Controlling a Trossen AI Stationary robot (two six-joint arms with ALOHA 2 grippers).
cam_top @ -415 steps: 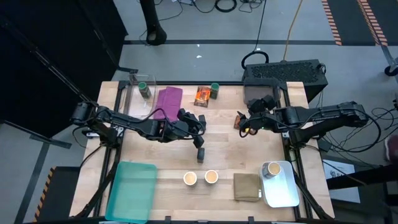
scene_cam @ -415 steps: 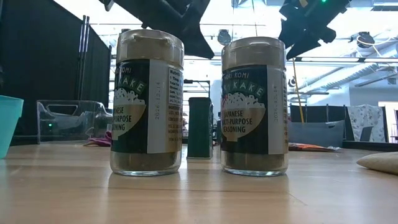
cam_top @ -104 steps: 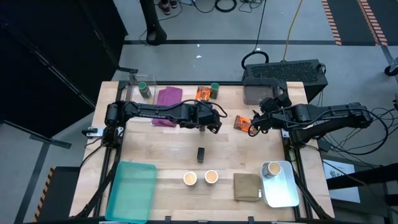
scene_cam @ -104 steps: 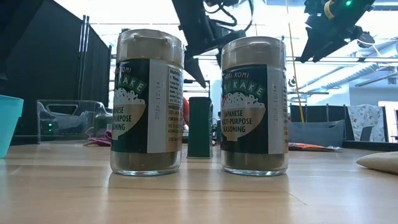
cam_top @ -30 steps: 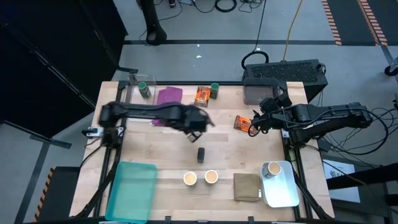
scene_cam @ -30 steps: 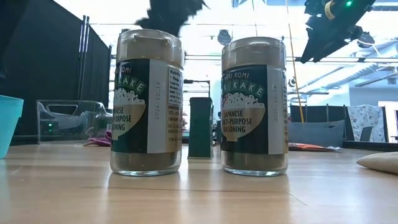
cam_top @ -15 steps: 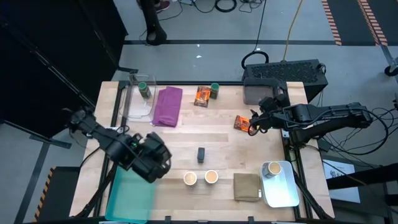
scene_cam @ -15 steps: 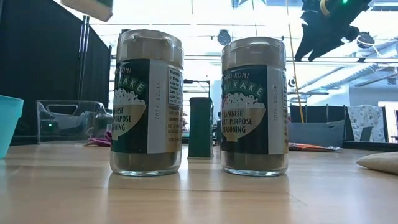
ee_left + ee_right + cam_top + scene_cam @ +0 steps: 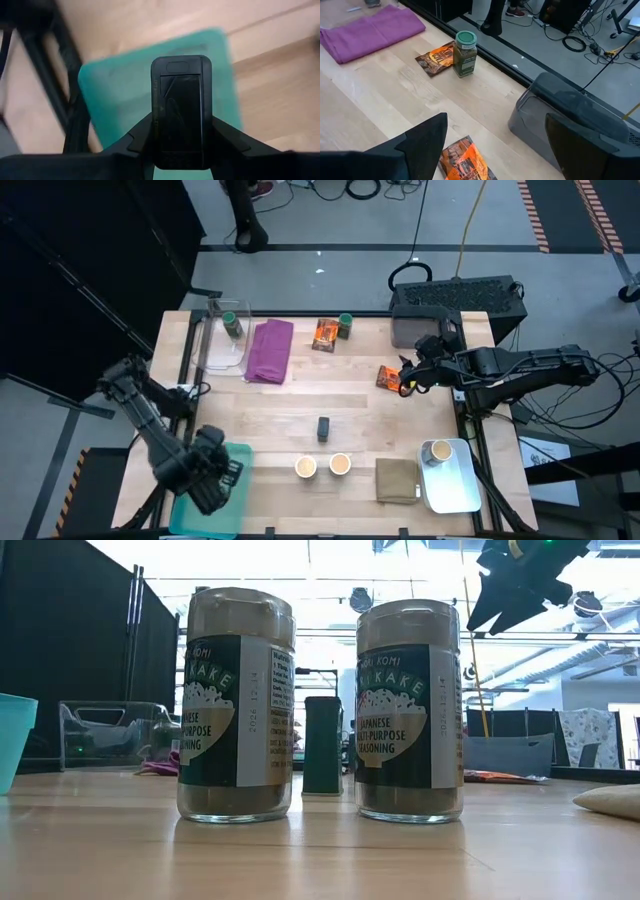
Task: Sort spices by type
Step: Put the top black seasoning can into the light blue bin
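- Left gripper [image 9: 215, 480] has swung from mid-table to lower left of the high view, over the teal tray [image 9: 240, 455], clamped on a dark rectangular block [image 9: 181, 111].
- Second dark block [image 9: 323, 428] stands centre; bare wood all around it.
- Two tan-topped jars [image 9: 322, 467] sit near the bottom edge.
- Right gripper [image 9: 408, 378] moved only slightly, fingers spread wide over an orange packet [image 9: 388, 378] at the right edge, holding nothing.

Wooden table [image 9: 300, 395] carries jars [image 9: 322, 466], packets [image 9: 325, 333], purple cloth [image 9: 269, 350], teal tray [image 9: 236, 470].
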